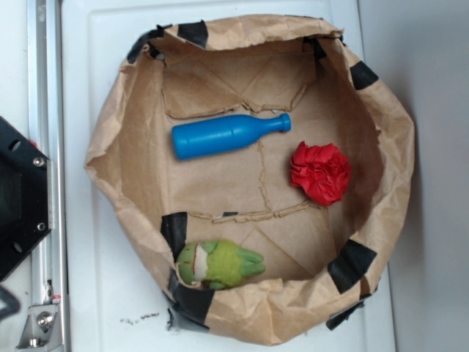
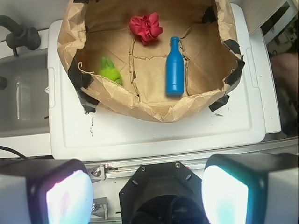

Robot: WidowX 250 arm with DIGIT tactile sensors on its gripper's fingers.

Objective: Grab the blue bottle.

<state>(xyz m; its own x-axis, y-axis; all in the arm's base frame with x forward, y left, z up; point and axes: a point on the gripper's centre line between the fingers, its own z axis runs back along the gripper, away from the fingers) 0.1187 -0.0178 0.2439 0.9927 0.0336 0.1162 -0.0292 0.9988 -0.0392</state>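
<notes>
The blue bottle point(image 1: 226, 135) lies on its side inside a brown paper bag point(image 1: 121, 154), neck pointing right in the exterior view. In the wrist view the blue bottle point(image 2: 175, 70) lies with its neck pointing away, right of the bag's middle. My gripper point(image 2: 147, 196) is open, its two pale pads wide apart at the bottom of the wrist view, well short of the bag and above the robot's black base. Nothing is between the fingers. In the exterior view the gripper is out of sight.
A crumpled red paper ball point(image 1: 320, 173) lies right of the bottle's neck. A green plush toy point(image 1: 218, 264) rests against the bag's near wall. The bag stands on a white tray point(image 2: 154, 133). A metal rail point(image 1: 44, 147) and the black base point(image 1: 18, 198) sit at the left.
</notes>
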